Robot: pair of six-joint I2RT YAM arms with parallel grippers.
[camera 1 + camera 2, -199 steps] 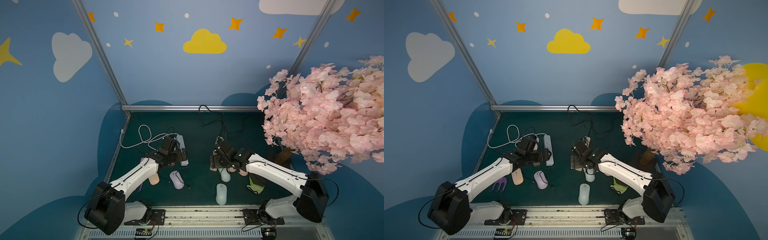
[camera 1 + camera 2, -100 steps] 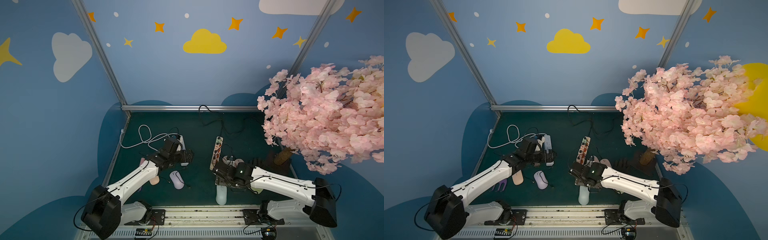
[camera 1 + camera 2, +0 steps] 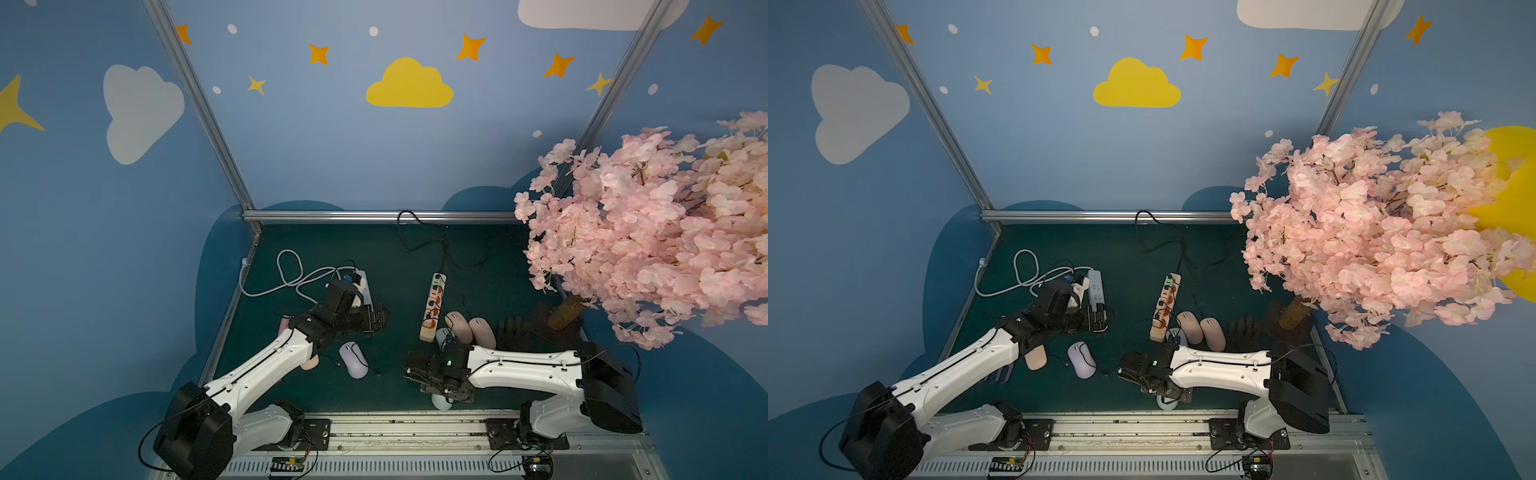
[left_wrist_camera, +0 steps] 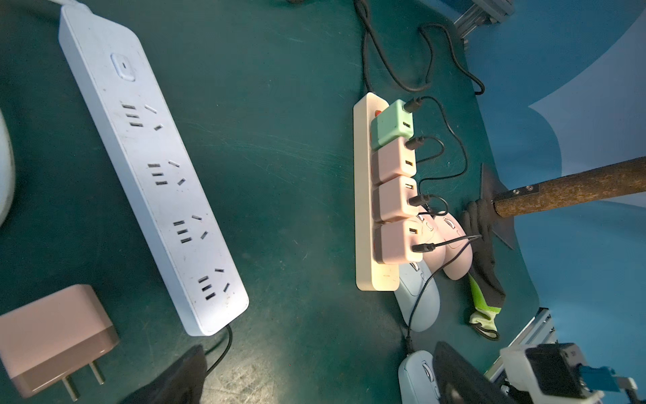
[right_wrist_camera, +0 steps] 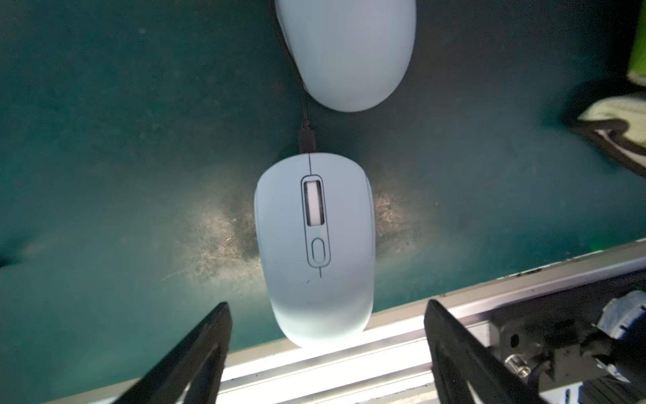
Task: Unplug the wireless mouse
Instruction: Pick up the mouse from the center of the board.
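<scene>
While the pale blue mouse (image 5: 314, 245) lies at the counter's (image 5: 105, 175) front edge with its cable (image 5: 307, 134) plugged in, the right hand (image 5: 327, 306) is poised released above it (the left hand (image 3: 376, 318) is likewise released). The approach step is judged in hand. A lowering and a grasp on the mouse body are called for next.

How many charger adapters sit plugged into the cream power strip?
4: a green adapter at the strip's corded end, then three pink adapters in a row beside it. None seems hidden.

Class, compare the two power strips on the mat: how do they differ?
The white power strip shows only empty sockets; the cream power strip holds four chargers. A loose pink charger lies beside the white power strip; mice lie beside the cream power strip. Both lie flat.
</scene>
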